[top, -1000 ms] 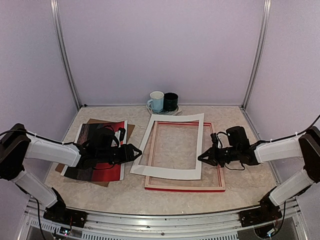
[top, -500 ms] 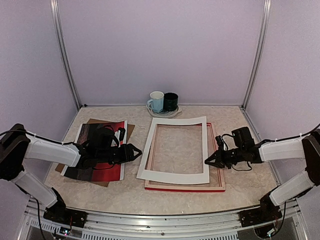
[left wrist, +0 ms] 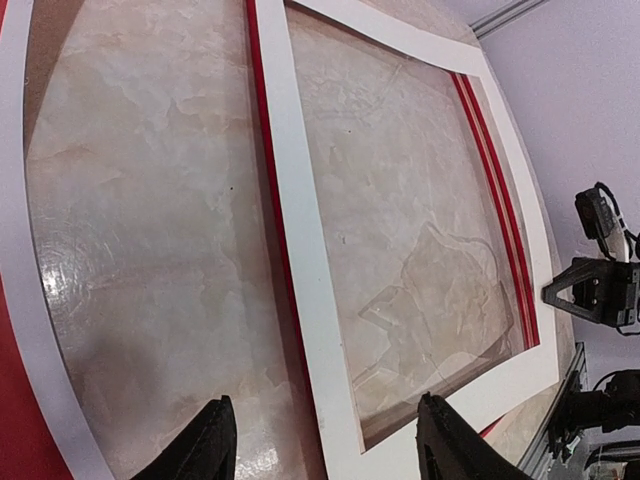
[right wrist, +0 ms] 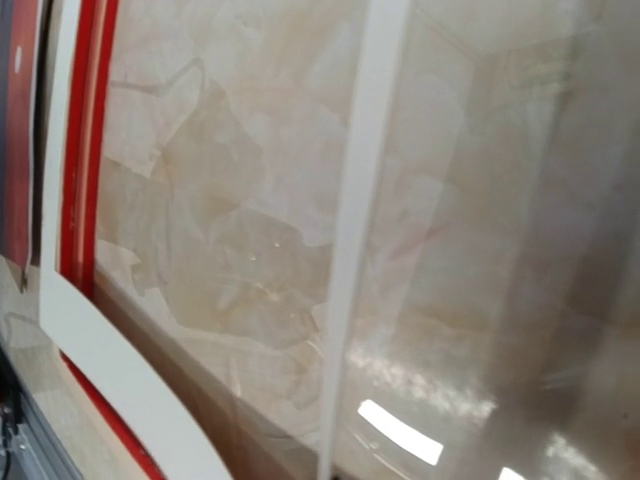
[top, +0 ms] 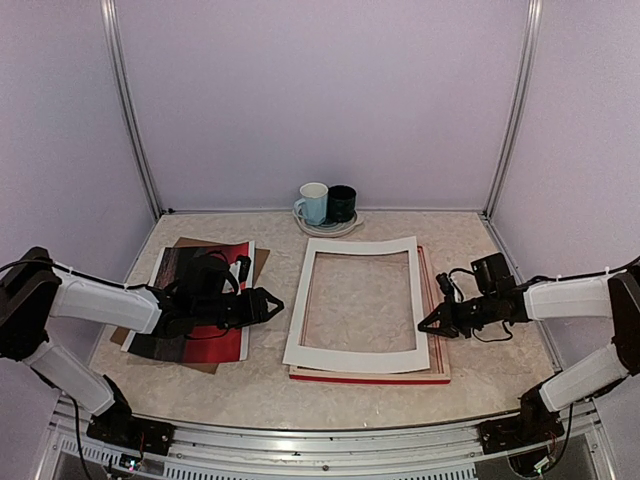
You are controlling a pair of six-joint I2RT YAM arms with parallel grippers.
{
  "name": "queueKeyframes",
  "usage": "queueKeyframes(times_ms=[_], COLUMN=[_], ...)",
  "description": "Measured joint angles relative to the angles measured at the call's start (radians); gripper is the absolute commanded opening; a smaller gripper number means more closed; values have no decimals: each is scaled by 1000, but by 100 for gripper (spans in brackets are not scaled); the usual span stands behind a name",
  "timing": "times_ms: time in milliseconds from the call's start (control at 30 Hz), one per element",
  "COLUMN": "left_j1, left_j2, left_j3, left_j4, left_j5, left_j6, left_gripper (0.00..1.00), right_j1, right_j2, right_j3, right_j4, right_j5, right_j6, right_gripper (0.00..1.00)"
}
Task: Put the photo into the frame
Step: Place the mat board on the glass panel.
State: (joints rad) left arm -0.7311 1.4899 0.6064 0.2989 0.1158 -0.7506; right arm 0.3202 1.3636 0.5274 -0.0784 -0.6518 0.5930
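– Top external first: what do you see, biggest down?
– Your table (top: 200, 385) carries the frame (top: 370, 378) right of centre, close to the near edge. A white mat (top: 297, 320) lies on it, slightly askew.
– And the photo?
– You find the photo (top: 228, 342) face up near the left edge, on a brown backing board (top: 262, 265), partly under your left arm.
– Grippers?
– Your left gripper (top: 275, 305) hovers spread and empty between photo and frame. Your right gripper (top: 425, 325) is pressed together, tip at the mat's right edge; whether it touches, you cannot tell. A pale mug (top: 313, 203) and a black cup (top: 342, 203) stand at the far edge.
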Motion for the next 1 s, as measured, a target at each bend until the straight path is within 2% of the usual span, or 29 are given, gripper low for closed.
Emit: queueKeyframes(times_ms=[500,1000], left_j1=[0,-1], left_j2=[10,23], left_j3=[0,0], left_j4=[0,8], left_j5=[1,8], left_j6=[0,-1], left_gripper=[61,61], right_j1=[-50,-57], right_j2=[0,-10], right_j3=[40,64], right_j4=[-122,-185], right_j5=[4,25], right_j6=[-128,-185], right_gripper=[0,0])
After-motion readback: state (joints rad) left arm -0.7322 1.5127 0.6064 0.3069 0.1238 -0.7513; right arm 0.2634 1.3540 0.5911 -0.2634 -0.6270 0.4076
